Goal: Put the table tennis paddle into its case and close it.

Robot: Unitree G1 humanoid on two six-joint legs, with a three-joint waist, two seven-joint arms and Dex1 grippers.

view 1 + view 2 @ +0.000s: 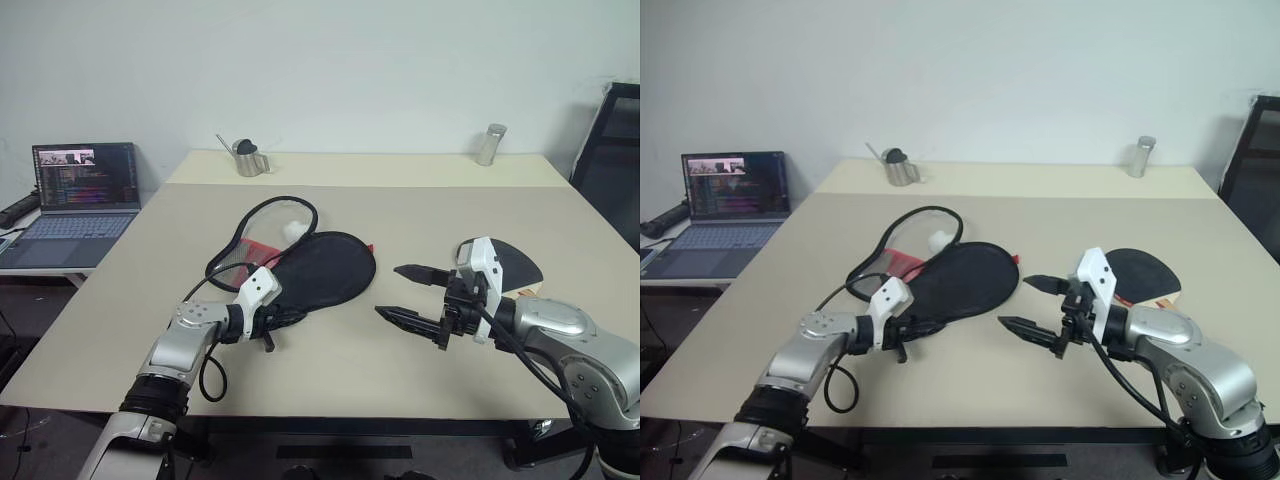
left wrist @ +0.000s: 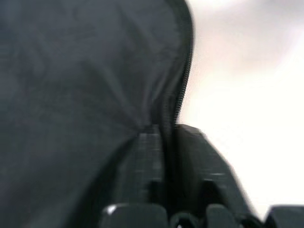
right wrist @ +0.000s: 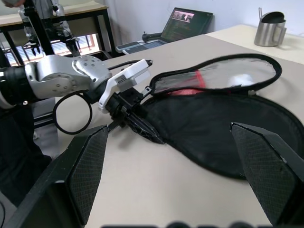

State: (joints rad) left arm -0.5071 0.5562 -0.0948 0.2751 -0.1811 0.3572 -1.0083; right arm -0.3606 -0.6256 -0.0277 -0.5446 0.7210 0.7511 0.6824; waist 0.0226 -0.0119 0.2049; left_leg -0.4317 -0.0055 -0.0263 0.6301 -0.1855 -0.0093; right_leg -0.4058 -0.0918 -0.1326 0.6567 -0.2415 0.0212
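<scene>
The case (image 1: 325, 272) lies unzipped on the table, black fabric up. Its mesh flap (image 1: 265, 230), with a red panel, is folded back behind it. My left gripper (image 1: 282, 321) is shut on the case's narrow near end. In the left wrist view its fingers (image 2: 147, 156) pinch the fabric beside the zip edge (image 2: 183, 85). My right gripper (image 1: 410, 292) hovers open and empty to the right of the case. The table tennis paddle (image 1: 1145, 272) lies flat behind my right gripper with its black face up, partly hidden by the wrist.
A metal pitcher (image 1: 248, 158) and a metal shaker (image 1: 490, 145) stand at the table's far edge. An open laptop (image 1: 80, 200) sits on a lower side table to the left. A dark chair (image 1: 615, 150) stands at the far right.
</scene>
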